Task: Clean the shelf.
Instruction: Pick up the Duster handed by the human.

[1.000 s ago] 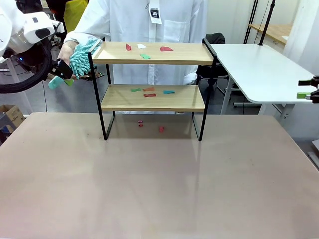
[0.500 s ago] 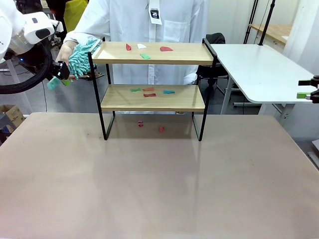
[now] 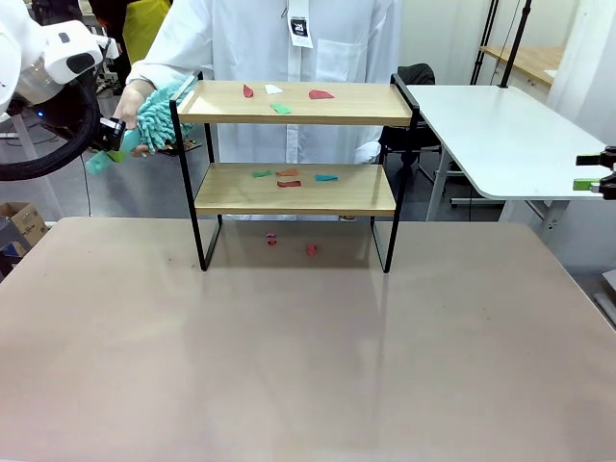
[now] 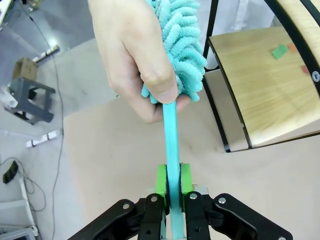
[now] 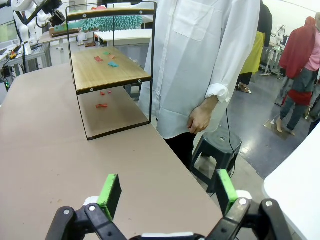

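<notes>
The shelf (image 3: 356, 104) stands at the table's far side, with coloured paper scraps (image 3: 289, 177) on both wooden boards. Left of its top rail, my left gripper (image 3: 117, 135) is shut on the thin handle of a teal fluffy duster (image 3: 156, 114). In the left wrist view the green pads (image 4: 161, 181) clamp that handle (image 4: 171, 135), while a person's hand (image 4: 132, 65) grips the duster (image 4: 182, 45) just below its head. My right gripper (image 3: 584, 171) hangs open at the far right; its fingers (image 5: 111, 190) stand wide apart with nothing between them.
A person in a white coat (image 3: 279, 38) stands behind the shelf. A few red scraps (image 3: 310, 249) lie on the beige tabletop (image 3: 308, 346) under the shelf. A white side table (image 3: 491, 135) sits at the back right.
My left gripper has closed on the duster's handle. The person's hand stays on the duster. The right arm has not moved.
</notes>
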You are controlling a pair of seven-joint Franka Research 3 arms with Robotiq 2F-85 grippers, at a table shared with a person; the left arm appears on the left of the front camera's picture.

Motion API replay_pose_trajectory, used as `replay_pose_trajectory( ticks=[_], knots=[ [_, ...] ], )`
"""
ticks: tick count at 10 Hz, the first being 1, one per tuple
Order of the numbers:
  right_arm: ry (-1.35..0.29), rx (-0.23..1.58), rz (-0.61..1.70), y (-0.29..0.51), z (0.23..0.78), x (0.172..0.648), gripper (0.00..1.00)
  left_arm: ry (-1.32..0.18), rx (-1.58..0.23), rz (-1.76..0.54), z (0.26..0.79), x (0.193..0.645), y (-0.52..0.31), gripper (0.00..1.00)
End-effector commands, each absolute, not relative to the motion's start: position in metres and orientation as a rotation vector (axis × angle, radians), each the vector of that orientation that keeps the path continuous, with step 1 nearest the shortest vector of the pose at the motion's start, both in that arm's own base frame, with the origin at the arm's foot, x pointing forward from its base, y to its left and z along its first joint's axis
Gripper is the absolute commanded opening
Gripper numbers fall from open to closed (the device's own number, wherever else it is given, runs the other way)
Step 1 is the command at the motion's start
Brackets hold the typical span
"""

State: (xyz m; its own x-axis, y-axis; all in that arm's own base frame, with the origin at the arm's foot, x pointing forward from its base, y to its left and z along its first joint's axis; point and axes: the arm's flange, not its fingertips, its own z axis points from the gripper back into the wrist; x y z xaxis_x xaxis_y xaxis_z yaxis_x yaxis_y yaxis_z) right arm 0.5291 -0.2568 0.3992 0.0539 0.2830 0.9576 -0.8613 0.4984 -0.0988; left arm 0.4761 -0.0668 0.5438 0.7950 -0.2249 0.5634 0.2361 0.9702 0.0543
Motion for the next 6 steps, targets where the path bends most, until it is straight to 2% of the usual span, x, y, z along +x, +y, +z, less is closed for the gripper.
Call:
replay_pose_trajectory(
  ticks=[1, 4, 6],
  knots=[
    [-1.211, 0.594, 0.935, -0.2520, 0.4062, 0.5300, 1.00, -0.612, -0.003, -0.209, 0.5396, 0.4708, -0.0698, 0.00],
    [-1.211, 0.594, 0.935, -0.2520, 0.4062, 0.5300, 1.00, -0.610, -0.015, -0.134, 0.5410, 0.4704, -0.0675, 0.00],
    [-1.211, 0.594, 0.935, -0.2520, 0.4062, 0.5300, 1.00, -0.599, -0.028, -0.217, 0.5419, 0.4753, -0.0665, 0.00]
  ],
)
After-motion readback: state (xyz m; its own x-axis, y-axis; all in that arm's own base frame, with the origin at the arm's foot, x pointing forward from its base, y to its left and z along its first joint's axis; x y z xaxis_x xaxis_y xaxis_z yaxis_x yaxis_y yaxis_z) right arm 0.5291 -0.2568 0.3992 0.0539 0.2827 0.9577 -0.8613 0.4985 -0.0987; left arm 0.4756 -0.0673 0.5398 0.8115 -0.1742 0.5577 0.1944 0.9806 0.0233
